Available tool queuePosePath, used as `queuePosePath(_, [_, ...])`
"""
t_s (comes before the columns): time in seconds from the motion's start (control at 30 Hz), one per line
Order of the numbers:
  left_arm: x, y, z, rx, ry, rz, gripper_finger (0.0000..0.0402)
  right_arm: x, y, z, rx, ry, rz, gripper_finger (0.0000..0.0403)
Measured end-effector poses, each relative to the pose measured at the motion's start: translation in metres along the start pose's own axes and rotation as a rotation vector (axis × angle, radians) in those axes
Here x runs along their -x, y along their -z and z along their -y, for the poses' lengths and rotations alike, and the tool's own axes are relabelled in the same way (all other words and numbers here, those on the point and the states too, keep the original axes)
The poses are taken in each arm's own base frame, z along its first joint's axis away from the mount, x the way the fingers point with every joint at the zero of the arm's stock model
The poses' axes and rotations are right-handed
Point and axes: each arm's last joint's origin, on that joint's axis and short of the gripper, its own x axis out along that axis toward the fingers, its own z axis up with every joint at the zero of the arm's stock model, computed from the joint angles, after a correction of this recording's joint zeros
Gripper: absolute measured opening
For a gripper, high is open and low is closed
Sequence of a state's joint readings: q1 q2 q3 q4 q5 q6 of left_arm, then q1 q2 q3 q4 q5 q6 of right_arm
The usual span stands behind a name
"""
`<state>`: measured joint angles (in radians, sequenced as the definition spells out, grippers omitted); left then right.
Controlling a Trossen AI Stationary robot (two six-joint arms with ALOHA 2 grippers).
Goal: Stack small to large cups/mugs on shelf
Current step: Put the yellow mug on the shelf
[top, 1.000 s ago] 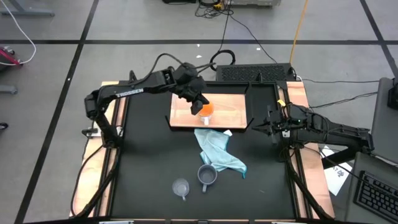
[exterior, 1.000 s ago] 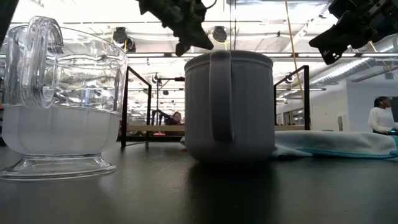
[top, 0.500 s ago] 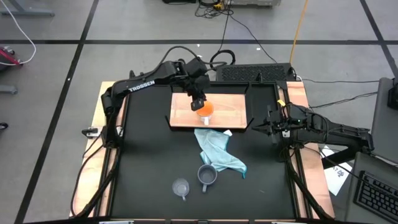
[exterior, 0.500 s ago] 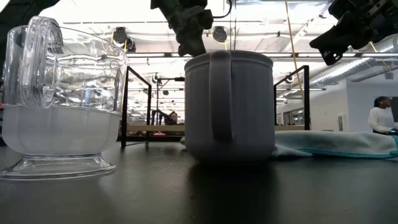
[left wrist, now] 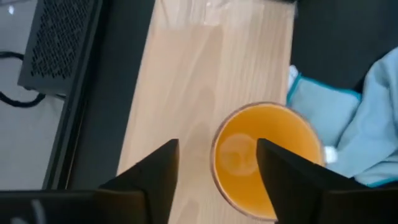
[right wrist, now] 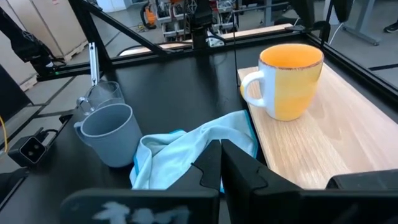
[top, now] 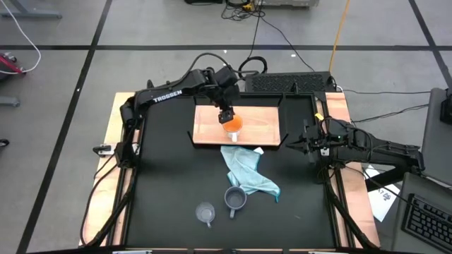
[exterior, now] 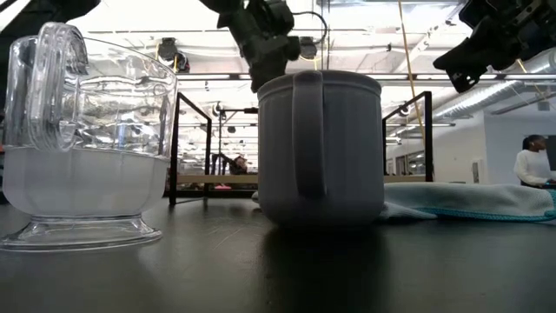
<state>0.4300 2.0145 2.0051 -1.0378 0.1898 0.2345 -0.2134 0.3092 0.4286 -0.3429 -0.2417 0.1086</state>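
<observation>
The orange mug (top: 234,125) with a white handle (right wrist: 252,88) stands upright on its base on the wooden shelf (top: 261,127). My left gripper (top: 226,113) hangs open just above it; in the left wrist view one finger (left wrist: 277,171) is over the mug's mouth (left wrist: 249,155) and the other (left wrist: 163,171) is over the board. The right wrist view shows the mug (right wrist: 291,81) with nothing on it. The grey-blue mug (top: 235,200) and the glass cup (top: 205,212) stand near the table's front. My right gripper (right wrist: 221,158) waits shut at the right edge.
A light blue cloth (top: 248,173) lies crumpled between the shelf and the grey-blue mug, its far end against the shelf's near edge. Black brackets (top: 284,137) close the shelf's ends. A black grille box (top: 289,83) sits behind the shelf. A person (exterior: 532,165) stands far off.
My left arm has swung toward the table's far edge and its gripper has tipped more steeply down over the orange mug. In the low view its fingers look closer together than before. The mug stays upright on the shelf.
</observation>
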Motion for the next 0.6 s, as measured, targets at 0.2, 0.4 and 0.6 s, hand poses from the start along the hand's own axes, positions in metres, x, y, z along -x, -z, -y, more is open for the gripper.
queuePosePath(0.2, [-0.01, 0.002, -0.002, 0.002, 0.017, -0.03, 0.0245, -0.001, 0.003, 0.001, -0.002, 0.001, -0.008, 0.0])
queuePosePath(0.4, [-0.014, 0.001, -0.003, -0.006, 0.012, -0.028, 0.0246, -0.002, 0.003, 0.001, -0.001, 0.0, -0.003, 0.0])
queuePosePath(0.6, [-0.014, 0.002, -0.003, -0.004, 0.009, -0.03, 0.0246, -0.002, 0.003, 0.001, -0.004, 0.0, -0.003, 0.0])
